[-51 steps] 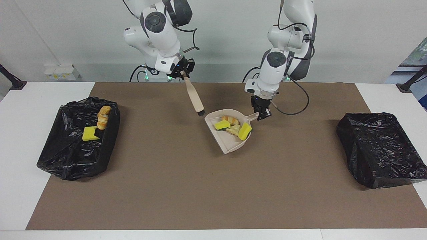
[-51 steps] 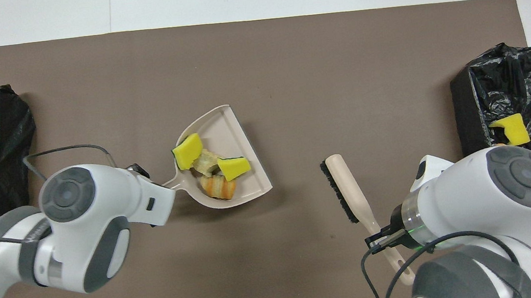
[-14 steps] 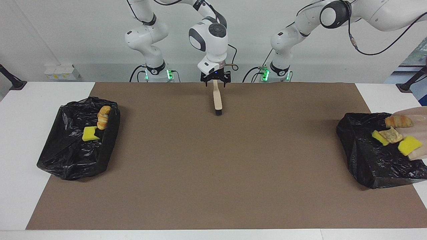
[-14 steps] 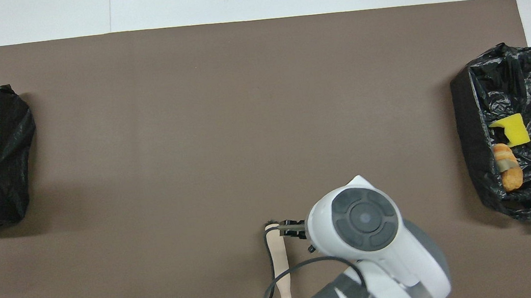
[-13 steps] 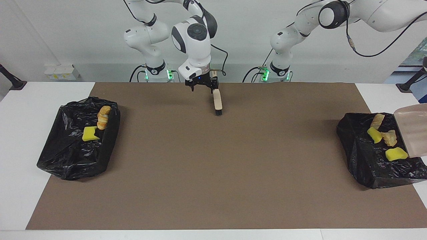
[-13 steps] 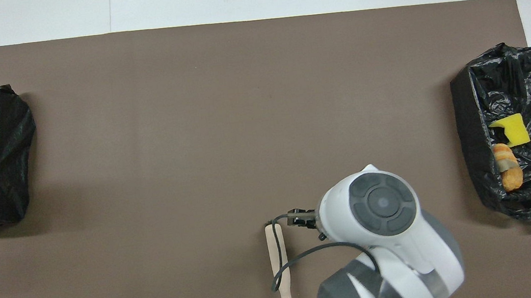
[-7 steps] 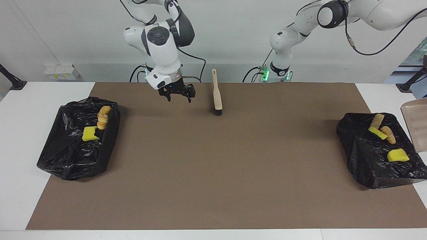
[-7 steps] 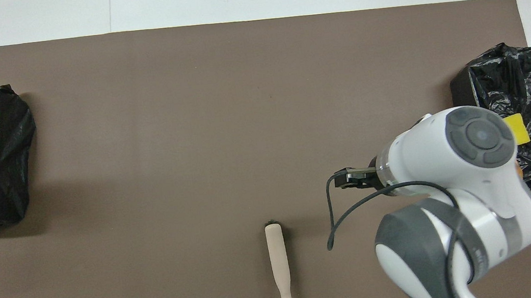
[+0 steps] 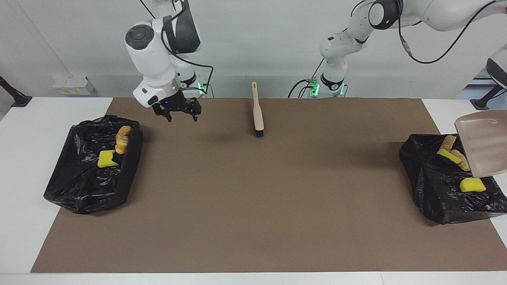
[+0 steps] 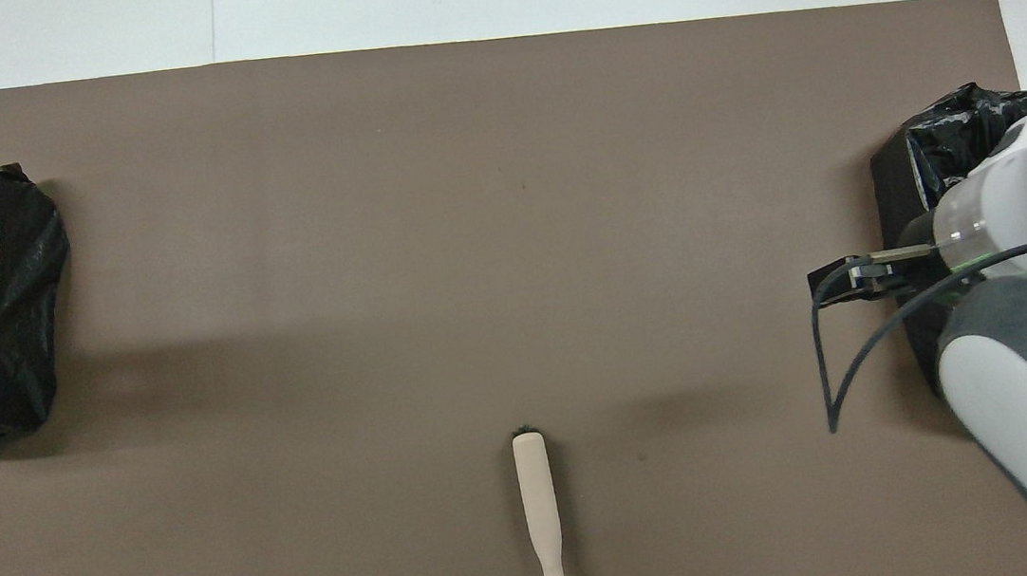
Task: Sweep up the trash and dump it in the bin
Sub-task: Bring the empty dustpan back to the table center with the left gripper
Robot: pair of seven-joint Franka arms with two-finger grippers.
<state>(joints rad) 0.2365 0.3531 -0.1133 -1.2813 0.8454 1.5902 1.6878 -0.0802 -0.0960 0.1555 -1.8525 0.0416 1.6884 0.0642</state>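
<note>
Trash point(image 9: 467, 184) lay in the bin point(image 9: 431, 186) at your left arm's end, under the tilted dustpan point(image 9: 481, 144) that your left gripper, out of view, held clamped. More scraps point(image 9: 107, 159) sat in the other bin point(image 9: 79, 186). Your right gripper point(image 9: 177, 113) hung with fingers apart over the mat point(image 9: 253, 206), beside that bin. Your brush point(image 9: 258, 114) lay on the mat near the robots.
</note>
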